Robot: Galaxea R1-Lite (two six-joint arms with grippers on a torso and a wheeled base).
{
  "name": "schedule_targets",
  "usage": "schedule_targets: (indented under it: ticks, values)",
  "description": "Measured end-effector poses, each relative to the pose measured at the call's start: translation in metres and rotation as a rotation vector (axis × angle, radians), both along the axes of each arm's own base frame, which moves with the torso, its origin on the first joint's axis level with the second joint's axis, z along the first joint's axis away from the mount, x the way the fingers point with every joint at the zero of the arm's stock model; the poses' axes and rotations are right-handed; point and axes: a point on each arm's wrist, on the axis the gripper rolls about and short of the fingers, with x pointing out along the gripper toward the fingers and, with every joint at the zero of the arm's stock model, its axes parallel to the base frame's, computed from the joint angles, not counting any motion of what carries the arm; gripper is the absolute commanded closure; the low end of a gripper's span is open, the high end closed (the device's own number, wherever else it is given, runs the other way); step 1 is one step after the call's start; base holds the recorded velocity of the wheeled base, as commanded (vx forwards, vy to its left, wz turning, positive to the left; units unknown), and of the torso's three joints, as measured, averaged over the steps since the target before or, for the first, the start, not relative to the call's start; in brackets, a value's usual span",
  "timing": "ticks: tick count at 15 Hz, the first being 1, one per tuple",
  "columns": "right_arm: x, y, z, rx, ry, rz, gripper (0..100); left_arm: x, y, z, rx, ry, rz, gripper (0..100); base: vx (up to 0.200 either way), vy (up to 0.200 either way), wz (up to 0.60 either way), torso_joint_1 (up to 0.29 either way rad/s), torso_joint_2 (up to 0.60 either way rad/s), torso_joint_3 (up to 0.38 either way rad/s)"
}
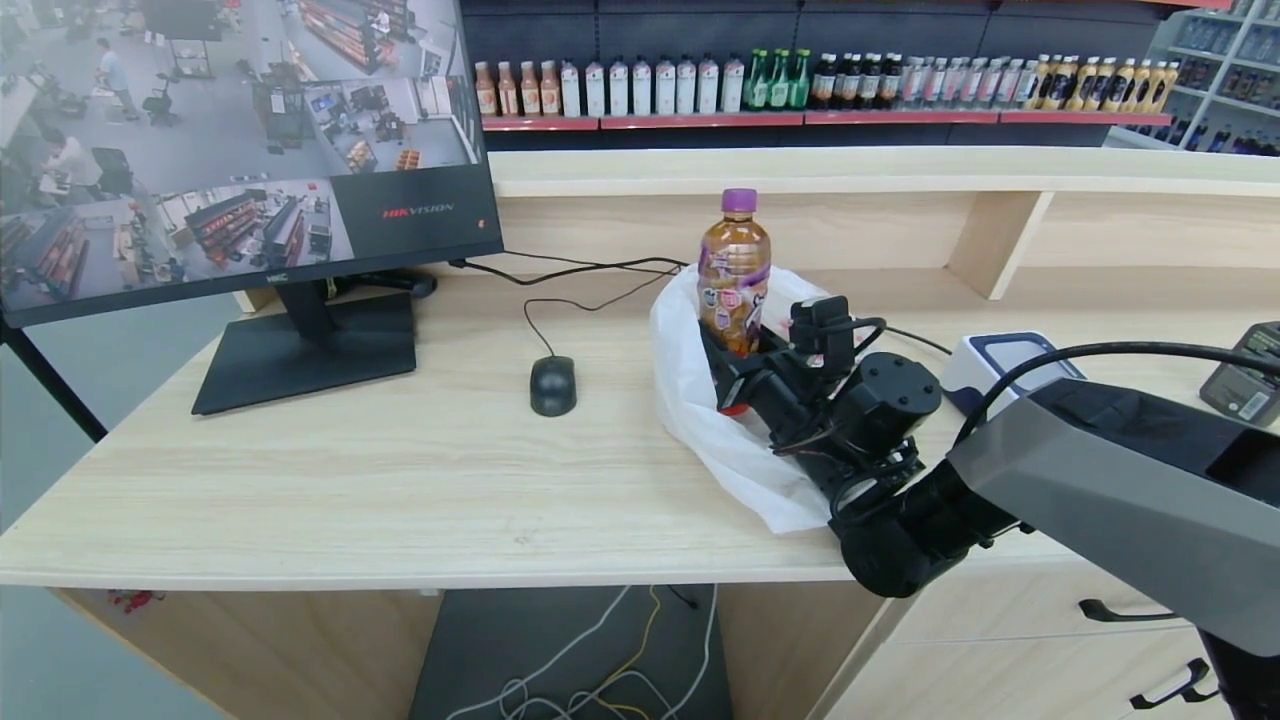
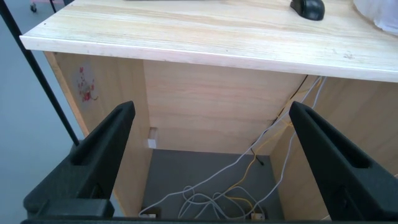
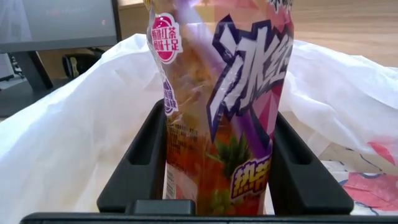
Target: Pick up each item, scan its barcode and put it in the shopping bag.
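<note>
A brown drink bottle (image 1: 735,270) with a purple cap stands upright in the mouth of the white shopping bag (image 1: 690,400) on the counter. My right gripper (image 1: 728,362) is shut on the bottle's lower part, inside the bag's opening. In the right wrist view the bottle (image 3: 217,118) fills the space between both black fingers (image 3: 140,162), with the bag's white plastic (image 3: 74,118) around it. My left gripper (image 2: 208,162) hangs open in front of the counter's front edge, with nothing between its fingers.
A monitor (image 1: 230,140) stands at the counter's back left, a black mouse (image 1: 552,385) with its cable in the middle. A white barcode scanner (image 1: 1000,365) sits right of the bag, a small dark device (image 1: 1245,375) at the far right. Cables (image 2: 211,193) hang under the counter.
</note>
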Motion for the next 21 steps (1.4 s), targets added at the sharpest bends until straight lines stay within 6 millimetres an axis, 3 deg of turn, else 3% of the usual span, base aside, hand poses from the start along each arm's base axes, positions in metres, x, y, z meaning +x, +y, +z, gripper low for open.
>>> schedule_targets:
  ticks: [21]
  values:
    - [-0.003, -0.014, -0.007, -0.022, 0.044, -0.027, 100, 0.0, 0.0, 0.0, 0.0, 0.0, 0.0, 0, 0.0, 0.0, 0.0, 0.0, 0.0, 0.0]
